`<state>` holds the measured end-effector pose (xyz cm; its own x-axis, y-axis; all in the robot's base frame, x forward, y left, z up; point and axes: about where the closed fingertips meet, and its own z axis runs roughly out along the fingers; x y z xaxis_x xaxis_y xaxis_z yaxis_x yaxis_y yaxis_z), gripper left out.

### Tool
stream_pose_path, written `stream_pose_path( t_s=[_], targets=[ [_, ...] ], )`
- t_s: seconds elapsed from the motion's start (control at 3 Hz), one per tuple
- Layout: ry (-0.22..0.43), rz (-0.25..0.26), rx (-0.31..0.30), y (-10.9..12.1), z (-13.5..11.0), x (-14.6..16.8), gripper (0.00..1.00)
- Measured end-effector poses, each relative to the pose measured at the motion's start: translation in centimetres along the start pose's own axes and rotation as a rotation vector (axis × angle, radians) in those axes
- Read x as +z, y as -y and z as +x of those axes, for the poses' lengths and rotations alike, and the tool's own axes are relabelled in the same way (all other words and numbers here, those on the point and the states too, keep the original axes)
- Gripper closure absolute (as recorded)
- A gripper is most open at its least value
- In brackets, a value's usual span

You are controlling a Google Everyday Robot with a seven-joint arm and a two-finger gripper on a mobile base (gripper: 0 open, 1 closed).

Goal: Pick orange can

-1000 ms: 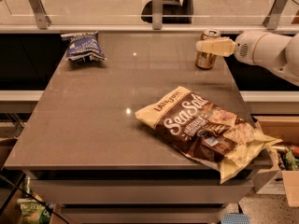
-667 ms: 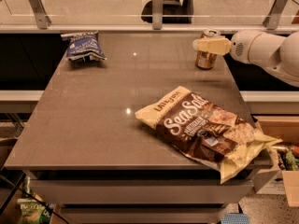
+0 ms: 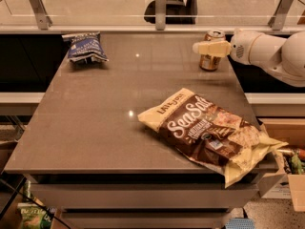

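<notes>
In the camera view, the orange can [image 3: 209, 62] stands upright near the table's [image 3: 109, 104] far right corner, long axis vertical, silver top up. The gripper [image 3: 206, 48] lies across its upper body from the right; it is not clamped on the can.

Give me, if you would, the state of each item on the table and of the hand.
orange can: upright on the table, near its far right edge.
hand: at the orange can, across its upper half, reaching in from the right.
brown chip bag: lying flat, crumpled, one end overhanging the front right corner.
blue chip bag: lying crumpled at the far left corner.
</notes>
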<state>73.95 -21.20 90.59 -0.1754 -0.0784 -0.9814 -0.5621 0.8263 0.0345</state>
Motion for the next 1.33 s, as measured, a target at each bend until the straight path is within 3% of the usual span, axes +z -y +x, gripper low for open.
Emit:
stream_pose_path(
  t_s=[0.67, 1.33],
  targets=[
    [-0.016, -0.034, -0.022, -0.29, 1.17, 1.48, 0.0],
    [-0.017, -0.043, -0.021, -0.71, 1.23, 1.91, 0.42]
  ],
)
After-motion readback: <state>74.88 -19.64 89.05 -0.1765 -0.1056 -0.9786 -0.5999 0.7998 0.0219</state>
